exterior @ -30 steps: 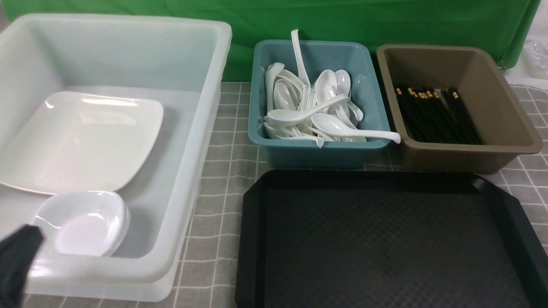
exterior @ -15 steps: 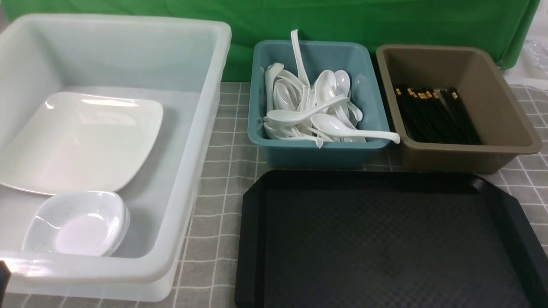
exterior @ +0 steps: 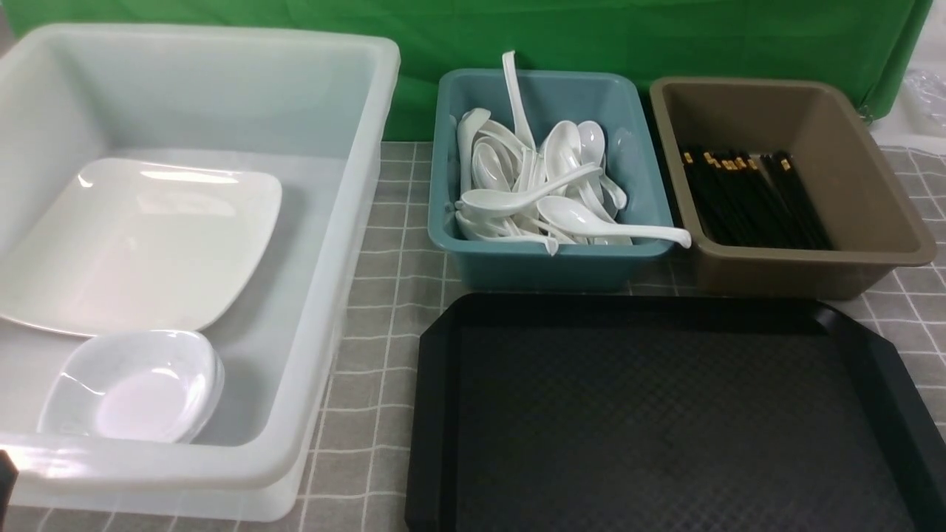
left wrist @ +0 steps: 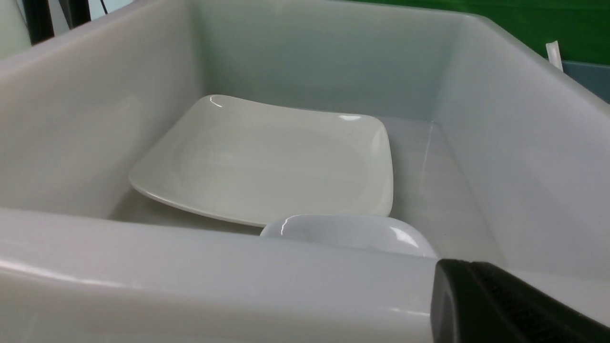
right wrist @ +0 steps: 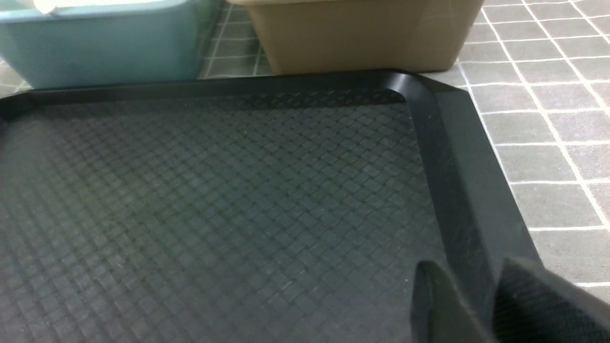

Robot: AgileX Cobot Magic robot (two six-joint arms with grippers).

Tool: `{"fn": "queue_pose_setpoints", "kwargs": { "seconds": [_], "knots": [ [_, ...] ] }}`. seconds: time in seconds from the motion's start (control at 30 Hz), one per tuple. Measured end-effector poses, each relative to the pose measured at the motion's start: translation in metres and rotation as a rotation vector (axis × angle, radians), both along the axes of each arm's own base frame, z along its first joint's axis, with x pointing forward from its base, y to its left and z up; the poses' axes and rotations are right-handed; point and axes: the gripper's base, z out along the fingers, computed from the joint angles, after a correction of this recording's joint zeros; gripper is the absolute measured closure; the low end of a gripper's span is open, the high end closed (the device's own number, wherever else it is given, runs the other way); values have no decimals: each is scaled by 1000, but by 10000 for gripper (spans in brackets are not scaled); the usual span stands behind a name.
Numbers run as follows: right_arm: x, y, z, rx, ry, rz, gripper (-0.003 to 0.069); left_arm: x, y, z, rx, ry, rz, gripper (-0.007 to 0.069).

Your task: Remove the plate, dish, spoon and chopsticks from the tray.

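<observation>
The black tray [exterior: 443, 414] is bare in the front view and in the right wrist view [right wrist: 457, 181]. The plate [exterior: 140, 244] lies in a translucent white bin, with the dish [exterior: 137, 384] in front of it. Both show in the left wrist view, the plate [left wrist: 267, 162] and the dish [left wrist: 352, 233] behind the bin's near wall. Several spoons [exterior: 539, 199] fill the teal bin. Several chopsticks [exterior: 754, 199] lie in the brown bin. Only one black finger [left wrist: 500, 305] of my left gripper shows. My right gripper [right wrist: 481, 305] is open and empty over the tray's rim.
The translucent bin [exterior: 355, 222] stands at the left. The teal bin [exterior: 547, 262] and the brown bin [exterior: 813, 270] stand behind the tray. One spoon's handle [exterior: 650, 233] sticks out over the teal bin's front corner. A grey checked cloth [exterior: 384, 295] covers the table.
My left gripper has drawn back from the translucent bin's near left corner, almost out of the front view. The plate and dish have not moved.
</observation>
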Motion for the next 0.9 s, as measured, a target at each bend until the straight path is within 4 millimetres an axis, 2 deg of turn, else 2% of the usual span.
{"fn": "queue_pose_setpoints", "kwargs": {
  "seconds": [0.9],
  "knots": [
    [0,0,0,-1,0,0,421,0,0,0,2,1,0,616]
  ]
}}
